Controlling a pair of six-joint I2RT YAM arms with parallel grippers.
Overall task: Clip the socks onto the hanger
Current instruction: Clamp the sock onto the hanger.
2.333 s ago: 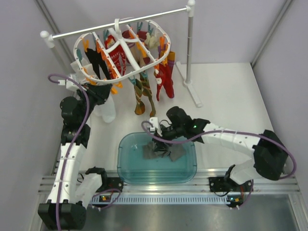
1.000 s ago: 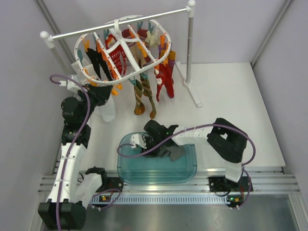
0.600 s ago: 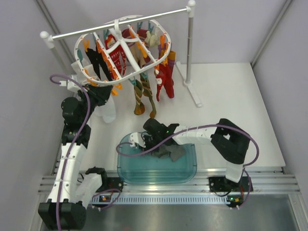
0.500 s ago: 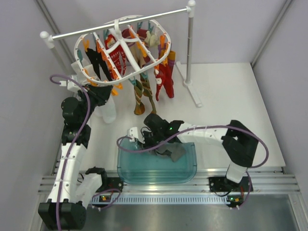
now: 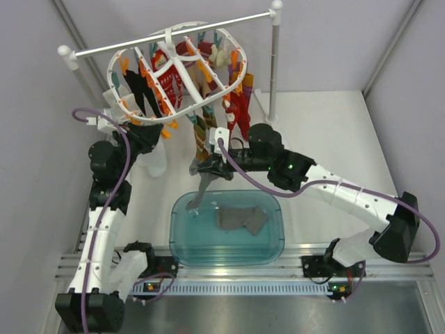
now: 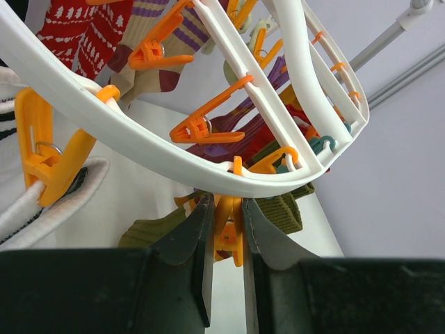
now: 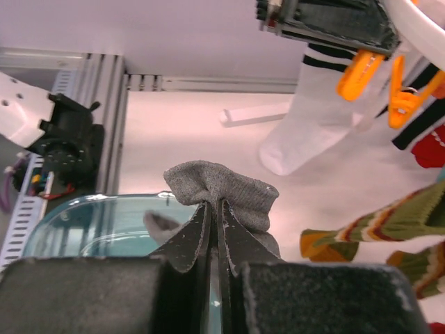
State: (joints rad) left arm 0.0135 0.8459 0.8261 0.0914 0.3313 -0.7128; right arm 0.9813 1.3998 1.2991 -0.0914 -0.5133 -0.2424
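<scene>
The white oval hanger (image 5: 174,69) hangs from the rail with orange and teal clips. My left gripper (image 5: 158,130) sits under its near rim (image 6: 174,149), shut on an orange clip (image 6: 228,236) between its fingers. My right gripper (image 5: 201,169) is shut on the bunched edge of one grey sock (image 7: 222,186). That sock (image 5: 199,191) dangles over the back left corner of the bin, below the hanger. The other grey sock (image 5: 241,219) lies crumpled inside the bin.
A clear teal bin (image 5: 181,243) stands at the near edge between the arms. The white rail stand (image 5: 274,69) carries the hanger. Red, striped olive and black socks (image 5: 208,136) hang from clips. A white sock (image 5: 156,160) hangs beside my left gripper.
My right gripper closed on a grey sock in the bin and lifted it up and back toward the hanger. The left gripper stayed on its clip.
</scene>
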